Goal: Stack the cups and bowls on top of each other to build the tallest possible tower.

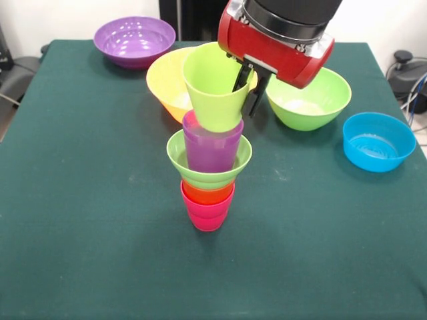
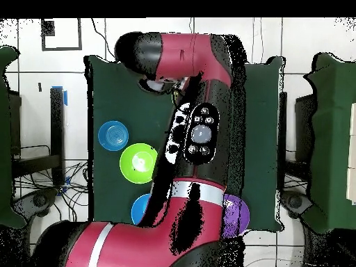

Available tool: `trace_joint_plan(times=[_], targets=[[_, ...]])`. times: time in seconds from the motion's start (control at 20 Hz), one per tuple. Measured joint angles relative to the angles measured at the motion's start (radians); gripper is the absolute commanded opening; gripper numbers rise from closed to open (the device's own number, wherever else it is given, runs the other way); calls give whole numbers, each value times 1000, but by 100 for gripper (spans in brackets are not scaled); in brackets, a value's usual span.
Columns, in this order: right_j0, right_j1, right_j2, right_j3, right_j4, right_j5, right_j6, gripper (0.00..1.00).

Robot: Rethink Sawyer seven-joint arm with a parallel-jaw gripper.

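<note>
The fingers (image 1: 248, 85) grip one lime green cup (image 1: 215, 87) by its rim, tilted over the tower (image 1: 209, 175) — four pieces stacked. Behind the tower: three bowls — purple (image 1: 134, 41), orange-yellow (image 1: 168, 77), lime green (image 1: 309, 99); two blue bowls (image 1: 378, 141) on the table (image 1: 87, 200).

Bright, even light — glare on bowls (image 1: 135, 41).

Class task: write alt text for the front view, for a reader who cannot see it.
A red robot arm's pincer holds a lime green cup tilted over a tower of a purple cup, small green bowl, orange cup and red-pink cup. Purple, orange-yellow, green and blue bowls sit behind on the green table.
</note>
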Motion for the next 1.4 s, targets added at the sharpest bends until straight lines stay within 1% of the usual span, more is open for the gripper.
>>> trace_joint_plan(times=[0.6, 1.4], targets=[[0, 2, -13, -49, 25, 0, 0, 0], [3, 10, -44, -55, 30, 0, 0, 0]])
